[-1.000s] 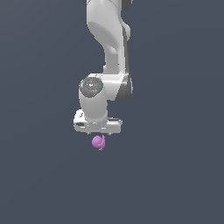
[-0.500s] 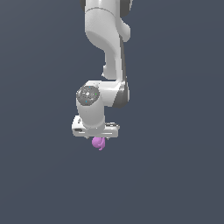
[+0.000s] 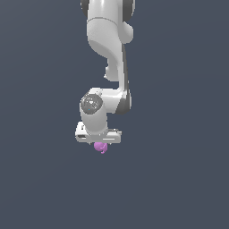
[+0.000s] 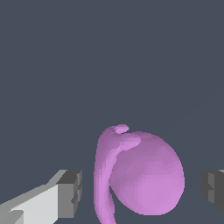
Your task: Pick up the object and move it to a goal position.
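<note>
The object [image 3: 101, 147] is a tiny violet-pink blob with a curved fin, directly under the white hand in the exterior view. In the wrist view the object [image 4: 148, 175] fills the space between the two dark pads. My gripper [image 3: 100, 144] hangs straight down over it, and the gripper [image 4: 141, 192] is open. A narrow gap shows between each fingertip [image 4: 70, 192] and the blob, so neither pad touches it. The far fingertip [image 4: 213, 191] is cut off at the frame edge.
A plain dark grey ground [image 3: 179, 179] surrounds the arm on all sides. The white arm [image 3: 109, 49] rises straight up out of the exterior view. No other objects or marker show.
The hand has come down a little over the last second, closing in on the blob. The blob itself has stayed in place.
</note>
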`<state>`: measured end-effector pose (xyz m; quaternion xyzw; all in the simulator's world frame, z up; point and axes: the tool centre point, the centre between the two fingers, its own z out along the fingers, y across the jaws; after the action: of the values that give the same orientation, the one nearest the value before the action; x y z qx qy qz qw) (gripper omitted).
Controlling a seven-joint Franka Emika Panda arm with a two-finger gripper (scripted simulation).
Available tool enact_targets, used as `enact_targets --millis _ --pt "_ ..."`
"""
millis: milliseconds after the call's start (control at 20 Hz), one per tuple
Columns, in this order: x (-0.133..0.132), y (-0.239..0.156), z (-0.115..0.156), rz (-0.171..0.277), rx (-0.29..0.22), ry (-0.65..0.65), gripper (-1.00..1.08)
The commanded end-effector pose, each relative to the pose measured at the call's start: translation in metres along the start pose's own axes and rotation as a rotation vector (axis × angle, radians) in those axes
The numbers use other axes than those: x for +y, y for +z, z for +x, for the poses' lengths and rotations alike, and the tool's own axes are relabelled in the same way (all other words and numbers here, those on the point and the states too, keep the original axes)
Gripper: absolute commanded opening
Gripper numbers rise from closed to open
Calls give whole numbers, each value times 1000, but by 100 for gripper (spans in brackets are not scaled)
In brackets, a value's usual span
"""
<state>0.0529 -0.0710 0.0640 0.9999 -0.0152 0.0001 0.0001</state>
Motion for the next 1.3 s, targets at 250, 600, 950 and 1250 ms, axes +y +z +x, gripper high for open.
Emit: enact_targets --millis 250,600,950,1250 --pt "0 24 0 0 0 -1 100" --pt "0 24 1 0 0 -1 -100" --pt "0 24 1 0 0 -1 -100" --pt "9 14 -4 0 0 -1 -100"
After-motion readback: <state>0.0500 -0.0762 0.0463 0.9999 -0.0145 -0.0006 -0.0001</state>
